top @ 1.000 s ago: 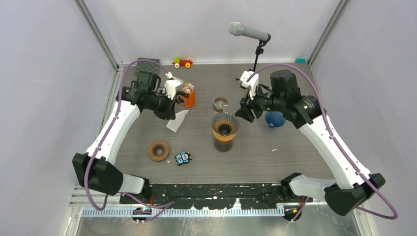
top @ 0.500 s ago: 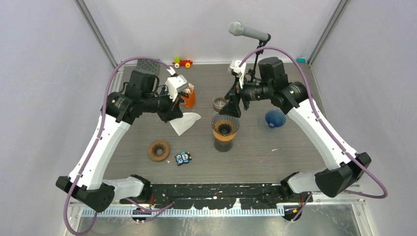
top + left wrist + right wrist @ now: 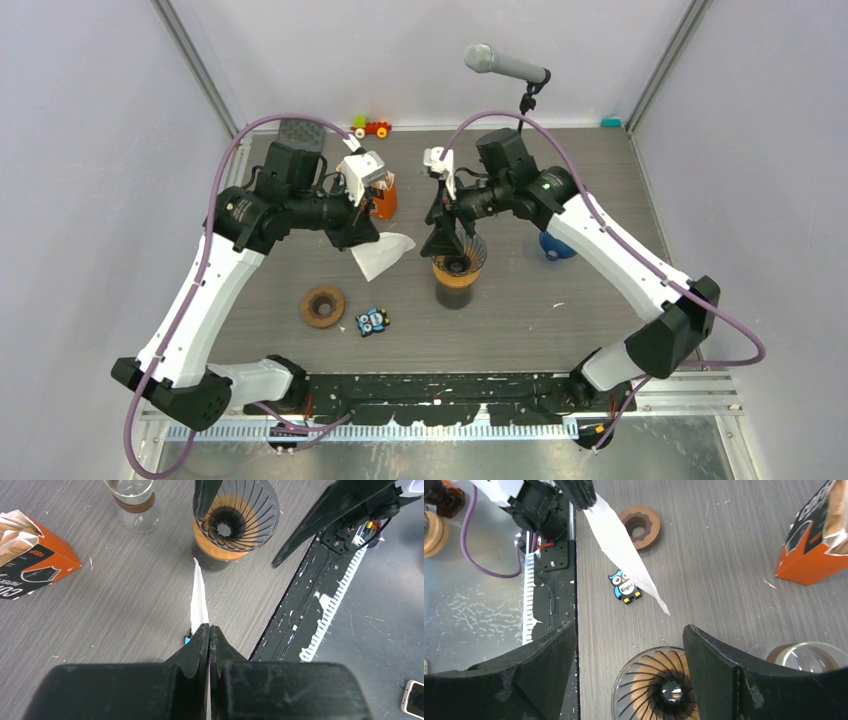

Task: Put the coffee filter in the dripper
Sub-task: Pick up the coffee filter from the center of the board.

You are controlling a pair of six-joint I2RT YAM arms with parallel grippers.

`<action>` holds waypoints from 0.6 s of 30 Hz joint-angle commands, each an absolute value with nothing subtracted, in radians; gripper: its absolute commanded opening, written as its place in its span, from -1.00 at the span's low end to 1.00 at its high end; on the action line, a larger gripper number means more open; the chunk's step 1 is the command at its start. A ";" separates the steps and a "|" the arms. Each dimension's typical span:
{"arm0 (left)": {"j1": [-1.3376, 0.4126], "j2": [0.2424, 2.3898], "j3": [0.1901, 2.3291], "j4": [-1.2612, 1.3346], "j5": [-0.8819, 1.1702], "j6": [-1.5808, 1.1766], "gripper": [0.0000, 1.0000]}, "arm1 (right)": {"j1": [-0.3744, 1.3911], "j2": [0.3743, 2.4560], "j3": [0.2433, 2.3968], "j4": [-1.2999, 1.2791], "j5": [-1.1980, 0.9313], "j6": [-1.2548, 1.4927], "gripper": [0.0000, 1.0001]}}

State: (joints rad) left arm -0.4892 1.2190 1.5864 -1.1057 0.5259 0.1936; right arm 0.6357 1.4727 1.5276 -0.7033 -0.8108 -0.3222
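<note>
Coffee filter pinched in left fingers (arm stretched forward).

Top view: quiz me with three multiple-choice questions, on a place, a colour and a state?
1. Where is the coffee filter? A) in the dripper B) in the left arm's jaws C) on the table
2. What colour is the filter box? A) orange B) green C) blue
3. The right arm's jaws are: A) shut on the filter B) shut on a glass C) open over the dripper
B, shut jaws pinch the filter; A, the box is orange; C, its fingers stand wide apart.
</note>
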 commanded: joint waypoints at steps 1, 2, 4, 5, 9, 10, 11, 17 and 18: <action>-0.494 1.209 1.611 -1.103 0.571 0.174 -1.00 | 0.675 1.528 1.562 -0.693 -0.817 -0.392 0.65; -0.494 1.208 1.611 -1.104 0.577 0.173 -1.00 | 0.682 1.544 1.571 -0.699 -0.813 -0.401 0.65; -0.494 1.204 1.610 -1.105 0.583 0.171 -1.00 | 0.693 1.568 1.593 -0.715 -0.811 -0.417 0.65; -0.494 1.201 1.609 -1.103 0.584 0.169 -1.00 | 0.694 1.578 1.603 -0.722 -0.814 -0.425 0.65; -0.494 1.188 1.605 -1.103 0.591 0.166 -1.00 | 0.694 1.598 1.639 -0.748 -0.827 -0.447 0.65; -0.494 1.184 1.605 -1.104 0.593 0.165 -1.00 | 0.694 1.600 1.644 -0.754 -0.832 -0.452 0.64; -0.494 1.182 1.605 -1.105 0.595 0.164 -1.00 | 0.694 1.599 1.646 -0.759 -0.837 -0.458 0.65; -0.494 1.168 1.591 -1.102 0.611 0.156 -1.00 | 0.694 1.598 1.654 -0.790 -0.853 -0.486 0.65; -0.493 1.166 1.589 -1.099 0.612 0.155 -1.00 | 0.696 1.600 1.656 -0.794 -0.861 -0.490 0.65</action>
